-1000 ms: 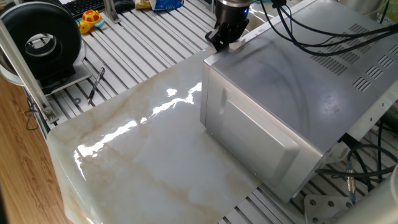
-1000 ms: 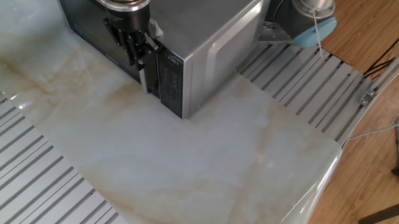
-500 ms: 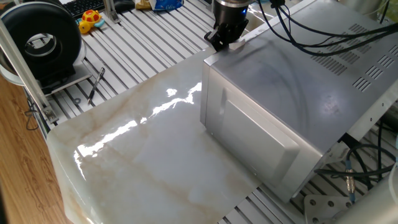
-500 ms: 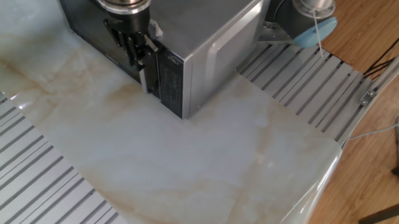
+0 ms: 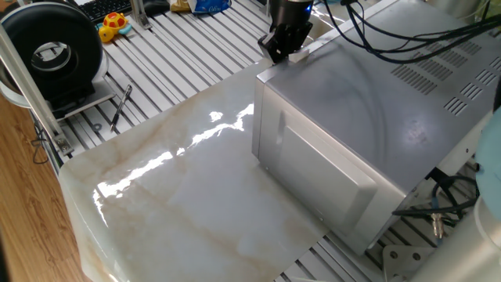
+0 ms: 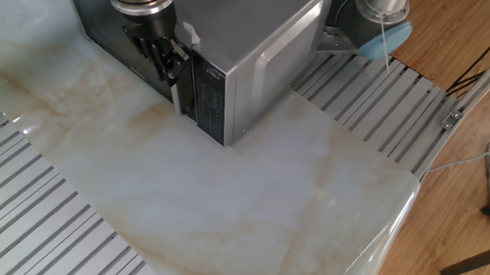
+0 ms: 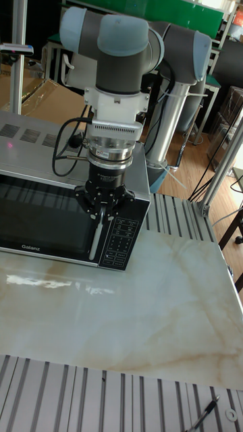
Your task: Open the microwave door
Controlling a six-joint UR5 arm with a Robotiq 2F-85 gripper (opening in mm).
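Microwave [image 5: 368,102]: large silver-grey box on the marble slab [image 6: 224,204], its vented top facing up in one fixed view; a side panel with a raised rectangle faces that camera.
Door [image 7: 44,216]: dark glassy front, lying flush against the box in the tall fixed view, with the word "Galanz" along its lower edge.
Handle [image 7: 95,237]: pale vertical bar at the door's right edge, just beside the keypad [image 7: 121,239].
Gripper [image 7: 103,206]: pointing down over the front top edge of the microwave, its dark fingers [image 7: 111,201] set around the top of the handle; the jaws look closed in on the bar, but actual contact cannot be told.
Gripper, other views: black fingers at the front corner of the box [image 6: 163,54]; from behind it shows at the far edge of the top [image 5: 280,45].
Arm [image 7: 121,47]: grey UR5 joints stacked above the gripper, cables running back over the microwave's top.
Surroundings: slatted metal table [image 5: 180,55] round the slab; a black round device [image 5: 51,51], a pen [image 5: 121,106] and a yellow toy [image 5: 113,23] lie well apart from the microwave.
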